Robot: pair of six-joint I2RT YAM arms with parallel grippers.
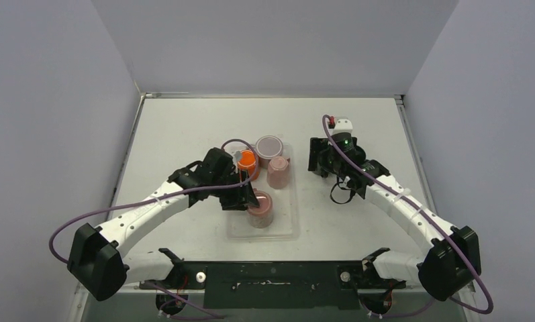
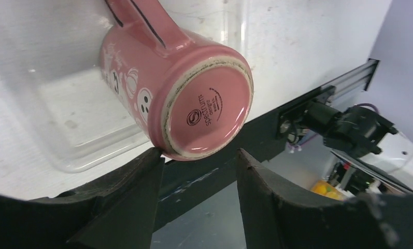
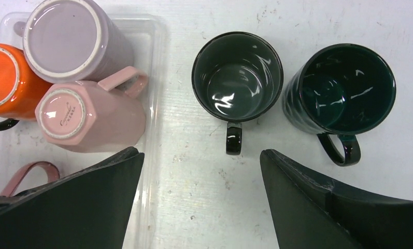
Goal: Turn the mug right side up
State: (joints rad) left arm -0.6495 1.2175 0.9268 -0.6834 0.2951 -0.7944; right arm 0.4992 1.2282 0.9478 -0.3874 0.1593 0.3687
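A pink mug [image 1: 260, 209] with white ghost prints stands upside down at the near end of a clear plastic tray [image 1: 288, 228]. In the left wrist view its base [image 2: 207, 106] faces the camera and its handle points up and away. My left gripper [image 2: 199, 158] sits just at that base with its jaws apart; the left fingertip [image 2: 151, 155] touches the base rim and nothing lies between the fingers. My right gripper [image 3: 201, 155] hovers open over bare table to the right of the tray [image 3: 155, 31], holding nothing.
Upside down at the far end of the tray are an orange mug [image 3: 4, 78], a lilac mug [image 3: 69, 39] and a pale pink mug [image 3: 90, 116]. Two dark mugs stand upright on the table, one grey [image 3: 237, 78] and one green [image 3: 344, 88].
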